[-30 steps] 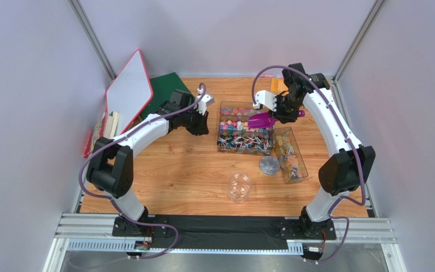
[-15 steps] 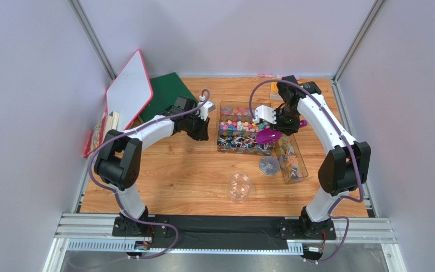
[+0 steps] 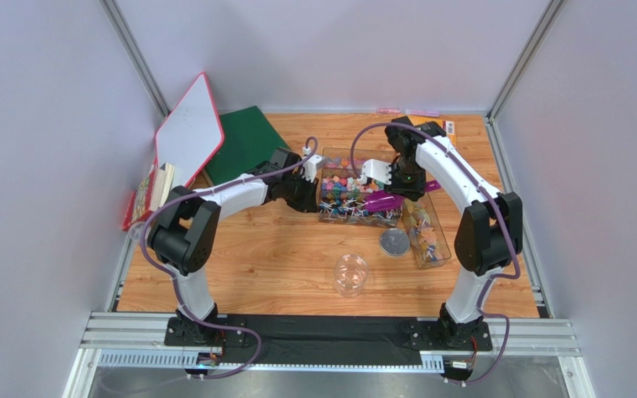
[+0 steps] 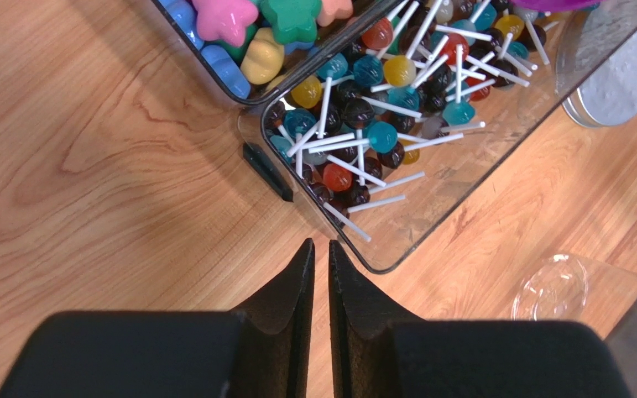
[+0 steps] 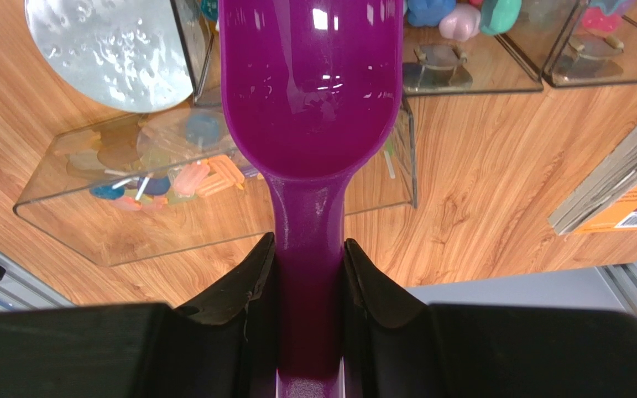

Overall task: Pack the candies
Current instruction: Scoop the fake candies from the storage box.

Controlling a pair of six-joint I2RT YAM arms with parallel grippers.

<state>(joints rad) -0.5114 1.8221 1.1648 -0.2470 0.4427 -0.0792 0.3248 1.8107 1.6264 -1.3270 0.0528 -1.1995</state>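
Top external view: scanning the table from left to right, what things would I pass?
White board with red edge → green mat → large clear tray holding the candies → narrow clear tray.

I see candies (image 4: pixel 380 137) in teal, yellow, red and dark brown on white sticks, others pastel pink, green and blue. The scoop (image 5: pixel 312 91) is glossy purple; the worktop (image 4: pixel 106 166) shows light wood grain.
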